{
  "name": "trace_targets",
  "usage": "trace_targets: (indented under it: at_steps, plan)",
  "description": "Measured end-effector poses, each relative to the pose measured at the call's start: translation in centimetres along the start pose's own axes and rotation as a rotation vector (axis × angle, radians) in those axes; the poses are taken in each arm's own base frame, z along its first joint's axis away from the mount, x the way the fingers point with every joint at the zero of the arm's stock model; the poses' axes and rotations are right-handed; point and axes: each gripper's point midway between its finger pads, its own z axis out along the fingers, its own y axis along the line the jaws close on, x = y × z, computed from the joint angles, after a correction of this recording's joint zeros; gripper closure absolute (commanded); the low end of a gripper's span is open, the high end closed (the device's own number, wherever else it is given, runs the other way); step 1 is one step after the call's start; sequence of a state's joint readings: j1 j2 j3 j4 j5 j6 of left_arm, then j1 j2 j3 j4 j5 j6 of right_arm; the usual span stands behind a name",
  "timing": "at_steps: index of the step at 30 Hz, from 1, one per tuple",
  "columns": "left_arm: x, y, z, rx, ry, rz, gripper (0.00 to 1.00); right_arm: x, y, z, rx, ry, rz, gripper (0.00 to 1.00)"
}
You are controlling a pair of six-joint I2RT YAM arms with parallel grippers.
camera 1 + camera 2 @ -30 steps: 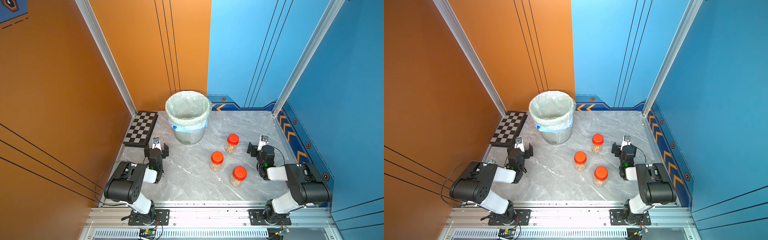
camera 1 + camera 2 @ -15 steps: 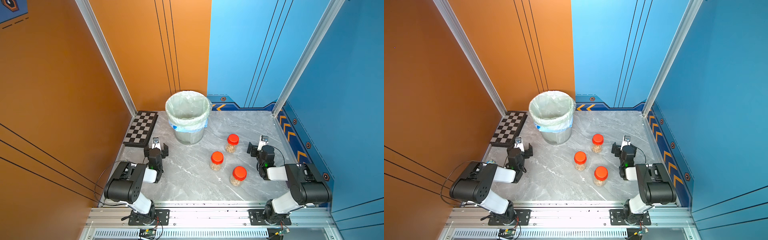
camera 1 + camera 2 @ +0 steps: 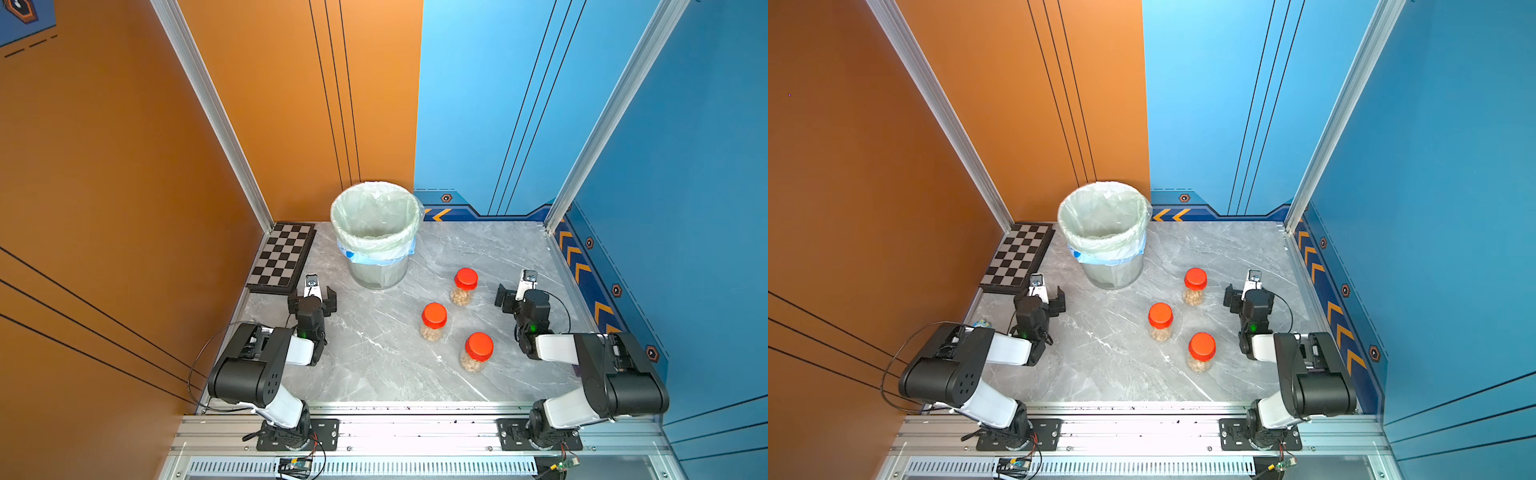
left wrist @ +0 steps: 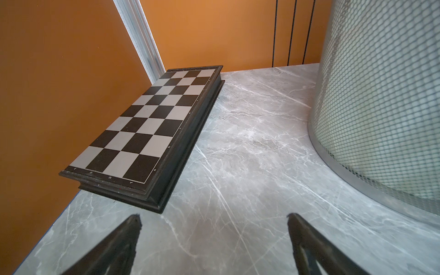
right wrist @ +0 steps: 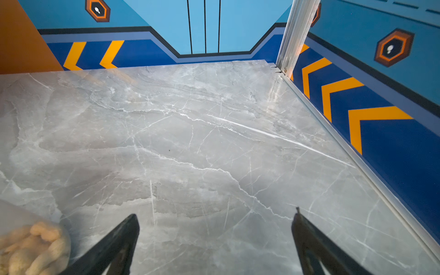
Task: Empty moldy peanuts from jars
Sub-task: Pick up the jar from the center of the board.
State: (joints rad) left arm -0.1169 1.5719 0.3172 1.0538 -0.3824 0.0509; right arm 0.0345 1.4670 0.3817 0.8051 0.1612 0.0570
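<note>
Here, three lidded jars (image 3: 433,322) of peanuts (image 3: 460,297) stand upright between the left claw (image 4: 213,221) and right claw (image 5: 215,221), both spread and empty; bin (image 3: 378,272) and chessboard (image 3: 282,257) lie beyond.

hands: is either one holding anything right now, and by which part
Nothing is held. The left hand and the right hand are both open and empty above the table, clear of the jars.

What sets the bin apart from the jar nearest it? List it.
The bin is far wider and taller than the jar. The bin is open, lined with a pale bag; the jar wears a red lid. The bin's wall is mesh; the jar's is clear, showing peanuts. Both stand upright on the table.
</note>
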Motion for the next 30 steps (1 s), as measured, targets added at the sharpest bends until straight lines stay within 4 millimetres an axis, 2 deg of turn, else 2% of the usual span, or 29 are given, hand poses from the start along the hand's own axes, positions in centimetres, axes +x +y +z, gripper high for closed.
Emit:
trace_targets:
  at_steps: [4,7,14,18,21,24,27,30]
  plan:
    - [-0.2,0.0,-0.1,0.001,-0.004,-0.001,0.02,-2.8,0.1,-0.4,-0.002,-0.033,0.007,0.00]
    - [-1.1,0.0,-0.7,0.007,-0.012,0.006,0.02,-4.4,0.0,-1.1,-0.003,-0.048,0.017,0.00]
    - [-6.9,-1.0,-4.0,0.055,-0.153,-0.001,0.02,-6.4,0.0,-2.3,-0.006,-0.025,0.045,0.00]
    - [-8.9,-1.8,-4.6,0.079,-0.139,0.009,0.02,-7.6,0.8,-2.5,-0.022,0.014,0.050,0.00]
    - [-10.9,-3.7,-5.0,0.126,-0.118,0.020,0.02,-8.4,2.2,-3.1,-0.055,0.054,0.049,0.00]
    - [-12.3,-6.8,-6.2,0.210,-0.083,0.040,0.02,-9.3,3.8,-4.2,-0.097,0.089,0.049,0.00]
    - [-12.5,-9.5,-7.8,0.304,-0.036,0.056,0.02,-9.6,5.0,-5.8,-0.143,0.112,0.059,0.00]
    - [-11.5,-11.6,-9.8,0.401,0.014,0.064,0.02,-9.3,5.5,-7.5,-0.175,0.144,0.075,0.00]
